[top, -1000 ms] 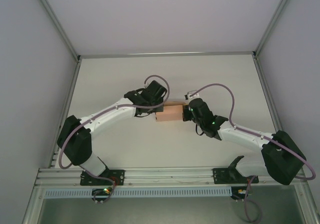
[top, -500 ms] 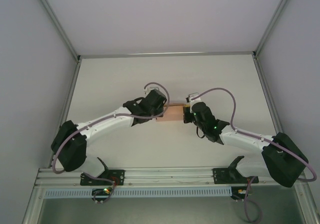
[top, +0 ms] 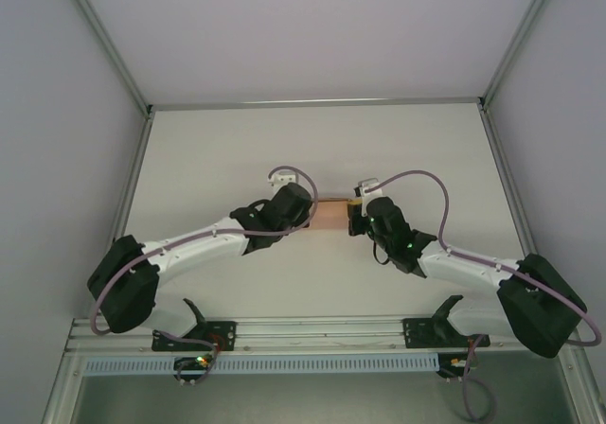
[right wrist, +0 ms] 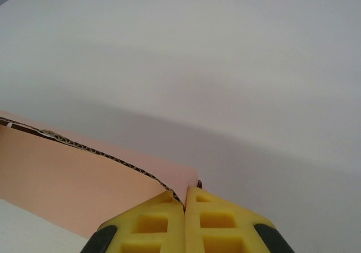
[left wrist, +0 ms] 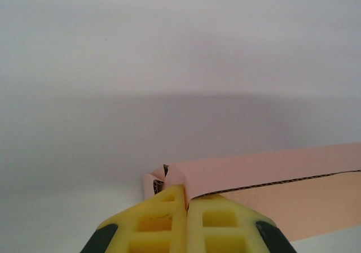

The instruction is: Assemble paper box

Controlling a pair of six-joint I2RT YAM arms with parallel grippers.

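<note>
Both ends of the salmon-pink thin card box are pinched, left claw and right claw each clamping a corner; wrist cameras reveal its corrugated edge.

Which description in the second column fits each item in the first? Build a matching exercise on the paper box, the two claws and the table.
Column one:
1. paper box
2. left claw
3. right claw
4. table

Column two:
A. shut on the box's right end
B. white, lying beneath everything else
C. salmon-pink, spanning the gap between the two arms
D. shut on the box's left end

Pairs: 1-C, 2-D, 3-A, 4-B
</note>
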